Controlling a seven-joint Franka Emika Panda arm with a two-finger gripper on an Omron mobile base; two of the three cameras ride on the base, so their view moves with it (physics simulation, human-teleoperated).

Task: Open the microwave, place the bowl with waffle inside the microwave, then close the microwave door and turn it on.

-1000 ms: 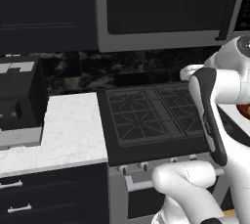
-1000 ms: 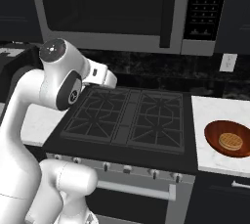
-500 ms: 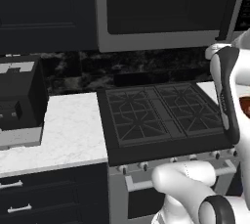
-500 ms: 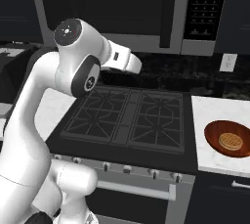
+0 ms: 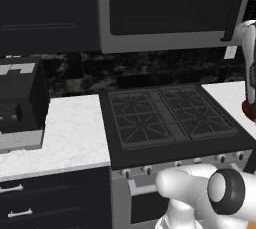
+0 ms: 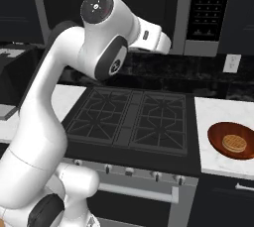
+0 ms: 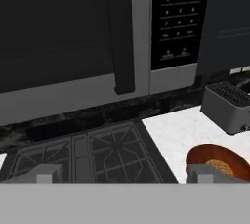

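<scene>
The microwave [image 6: 184,13] hangs above the stove with its microwave door [image 7: 58,37] closed; the dark bar handle [image 7: 122,32] stands beside the control strip [image 7: 176,17]. The reddish-brown bowl [image 6: 233,141] with a waffle in it rests on the white counter right of the stove, also low right in the hand view [image 7: 217,159]. My gripper [image 7: 126,175] is open and empty, fingertips [image 7: 46,173] wide apart, held in the air in front of the microwave and well above the stove. In the right base view my raised arm [image 6: 104,28] reaches toward the door.
A black gas stove [image 5: 170,118] sits under the microwave. A black boxy appliance [image 5: 20,103] stands on the left counter. A grey toaster [image 7: 229,105] is behind the bowl. Dark cabinets flank the microwave, and a wall outlet [image 6: 231,63] is at the right.
My arm has lifted from a low, folded pose and swung its hand up and right toward the microwave door. The gripper stayed open. Bowl and door have not moved.
</scene>
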